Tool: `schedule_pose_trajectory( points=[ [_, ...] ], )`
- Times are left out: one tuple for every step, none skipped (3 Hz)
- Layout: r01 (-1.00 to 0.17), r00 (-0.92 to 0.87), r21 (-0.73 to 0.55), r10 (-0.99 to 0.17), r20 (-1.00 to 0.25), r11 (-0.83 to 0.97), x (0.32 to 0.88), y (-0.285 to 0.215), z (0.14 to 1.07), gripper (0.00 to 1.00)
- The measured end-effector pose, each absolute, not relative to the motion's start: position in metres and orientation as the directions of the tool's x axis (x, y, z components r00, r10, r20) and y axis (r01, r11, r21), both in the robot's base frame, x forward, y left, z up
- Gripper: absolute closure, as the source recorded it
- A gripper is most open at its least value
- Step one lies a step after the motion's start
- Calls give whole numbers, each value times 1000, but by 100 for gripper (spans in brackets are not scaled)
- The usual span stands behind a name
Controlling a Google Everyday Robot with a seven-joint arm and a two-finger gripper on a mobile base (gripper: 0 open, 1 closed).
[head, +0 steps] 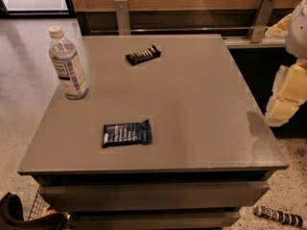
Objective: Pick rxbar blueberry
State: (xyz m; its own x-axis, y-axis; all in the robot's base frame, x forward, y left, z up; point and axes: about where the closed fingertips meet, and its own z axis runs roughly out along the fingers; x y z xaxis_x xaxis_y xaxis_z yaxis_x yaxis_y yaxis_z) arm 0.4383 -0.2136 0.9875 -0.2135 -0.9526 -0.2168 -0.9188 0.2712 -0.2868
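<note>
Two snack bars, one bottle, one gripper. Flat on the grey worktop (pixel 201 109), toward its front and left of centre: the blue snack bar (pixel 126 132), dark-blue wrapper with crimped ends, long side roughly along the front edge, rows of white writing across it, too small to read. Farther back, well apart from it and near the rear of the worktop: the black snack bar (pixel 143 55), narrower, lying at a slant, white lettering likewise unreadable. Upright near the left edge, between the two bars in depth: the single water bottle (pixel 68 66), clear plastic, white cap, pale label with dark print, not legible. Off the worktop's right edge, raised beside it: the gripper (pixel 285 102), cream-coloured, partly cut off by the border, well apart from the blue snack bar. Open, holding nothing. Behind the worktop, two metal brackets (pixel 122 16) against a wood-panelled wall. Below, a speckled floor (pixel 19 95), with one dark striped object (pixel 280 217) lying at the lower right and a corner of one wire basket (pixel 38 207) at the lower left.
</note>
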Motion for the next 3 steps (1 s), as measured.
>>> schedule_pose_trajectory(
  points=[
    [-919, -213, -287, -953, -217, 271, 438, -214, 988, 0],
    [-930, -169, -273, -948, -271, 244, 441, -199, 980, 0],
    [-952, -44, -250, -885, -463, 178, 454, -165, 949, 0]
  ],
)
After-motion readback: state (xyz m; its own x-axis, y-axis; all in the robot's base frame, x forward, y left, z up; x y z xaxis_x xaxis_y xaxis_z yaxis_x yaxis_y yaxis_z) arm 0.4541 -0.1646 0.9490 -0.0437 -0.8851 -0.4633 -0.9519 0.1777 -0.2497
